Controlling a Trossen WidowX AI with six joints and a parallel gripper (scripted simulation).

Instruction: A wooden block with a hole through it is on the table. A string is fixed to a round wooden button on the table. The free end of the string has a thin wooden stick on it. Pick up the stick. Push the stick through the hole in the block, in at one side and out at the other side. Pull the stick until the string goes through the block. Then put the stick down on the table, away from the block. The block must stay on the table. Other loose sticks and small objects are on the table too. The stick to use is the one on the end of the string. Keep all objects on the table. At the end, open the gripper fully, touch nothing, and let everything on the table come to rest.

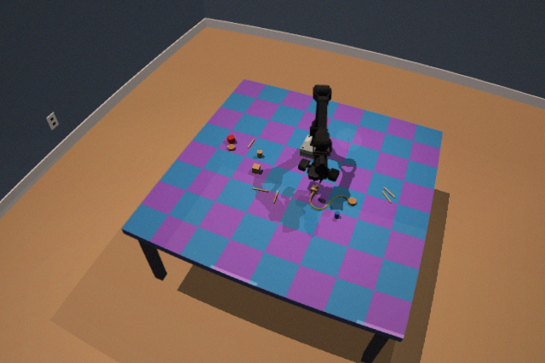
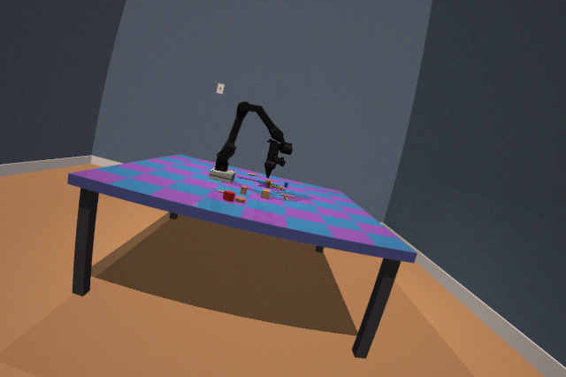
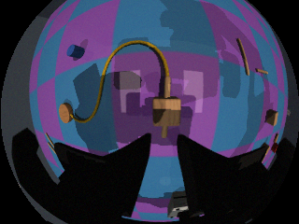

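The wooden block (image 1: 314,188) (image 2: 268,183) (image 3: 166,112) stands on the table. The stick (image 3: 167,87) is in its hole: the string end shows beyond the block and the other end juts out on the side towards the fingers. The yellow string (image 1: 318,208) (image 3: 136,42) curves from the stick to the round wooden button (image 1: 352,201) (image 3: 65,113) and lies outside the block. My gripper (image 2: 268,176) (image 3: 163,138) is partly open and empty. It points down above the table, its fingertips above the block's near side in the wrist view, touching nothing that I can see.
A blue cylinder (image 1: 336,215) (image 3: 75,51) lies near the string. Two loose sticks (image 1: 260,189) (image 1: 276,197), a wooden cube (image 1: 255,169) (image 3: 272,117), a small wooden cylinder (image 1: 260,153) and a red object (image 1: 231,139) (image 2: 228,196) are to one side; two more sticks (image 1: 388,192) (image 1: 386,196) are opposite.
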